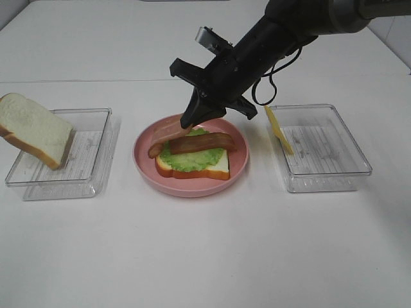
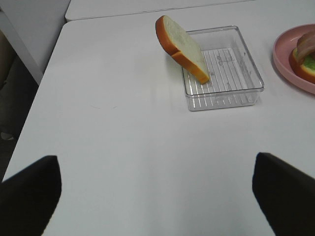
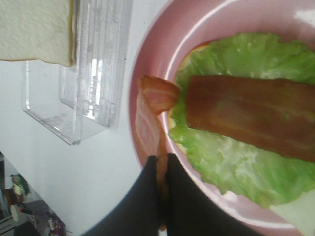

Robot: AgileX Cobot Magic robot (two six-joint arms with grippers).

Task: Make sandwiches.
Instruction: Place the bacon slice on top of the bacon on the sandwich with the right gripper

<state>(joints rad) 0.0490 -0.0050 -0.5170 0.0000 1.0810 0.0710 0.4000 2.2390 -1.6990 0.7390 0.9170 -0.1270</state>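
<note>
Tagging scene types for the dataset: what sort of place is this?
Probably a lab bench staged for food prep, not a real kitchen: plain white table, clear plastic tray with a bread slice, pink plate with a half-built sandwich.

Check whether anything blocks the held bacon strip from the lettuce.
Nothing visible does. The held strip hangs in the right gripper at the lettuce's edge; a second strip lies on it, leaving bare leaf.

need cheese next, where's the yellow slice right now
In the exterior high view, the yellow cheese slice stands tilted at the left wall of the right-hand clear tray, just right of the pink plate.
</note>
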